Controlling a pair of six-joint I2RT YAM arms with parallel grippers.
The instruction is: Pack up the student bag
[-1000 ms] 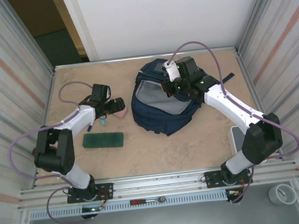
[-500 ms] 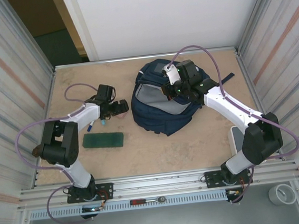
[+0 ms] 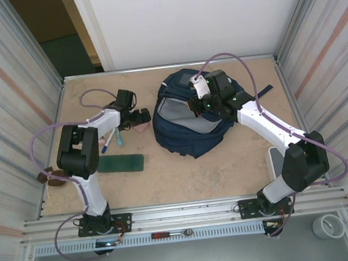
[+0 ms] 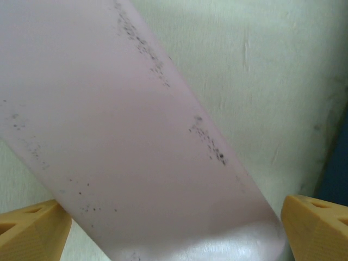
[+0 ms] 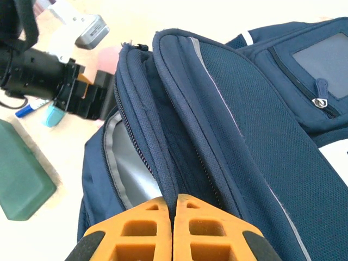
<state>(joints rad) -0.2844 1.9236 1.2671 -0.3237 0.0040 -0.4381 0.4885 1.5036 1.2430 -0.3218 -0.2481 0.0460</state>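
The student bag [image 3: 189, 129] lies on the table [image 3: 184, 172], in the far half and slightly right of centre, with its grey top patch toward the far edge. Its main compartment gapes on the left side, showing grey lining [image 5: 130, 163]. My right pincer [image 5: 174, 225] is over the middle of the bag. Its two orange fingers [image 5: 147, 228] are pressed together and clamped on the navy rim of the compartment opening, beside the zip. In the top view the right pincer [image 3: 197, 105] sits over the far edge of the grey lining. My left pincer [image 3: 141, 118] is just left of the bag, low over the table, with its jaws spread wide. In the left wrist view a pale pink item [image 4: 136, 136] lies between the two fingertips [image 4: 32, 231] and spans nearly the whole gap. I cannot tell whether either fingertip presses on it. The bag's navy fabric shows at the right edge of that view. Nearer and further left, a flat green case [image 3: 120, 164] lies on the table, well apart from the bag. A blue marker [image 3: 108, 140] and a small teal item [image 3: 118, 139] lie between the case and my left arm.
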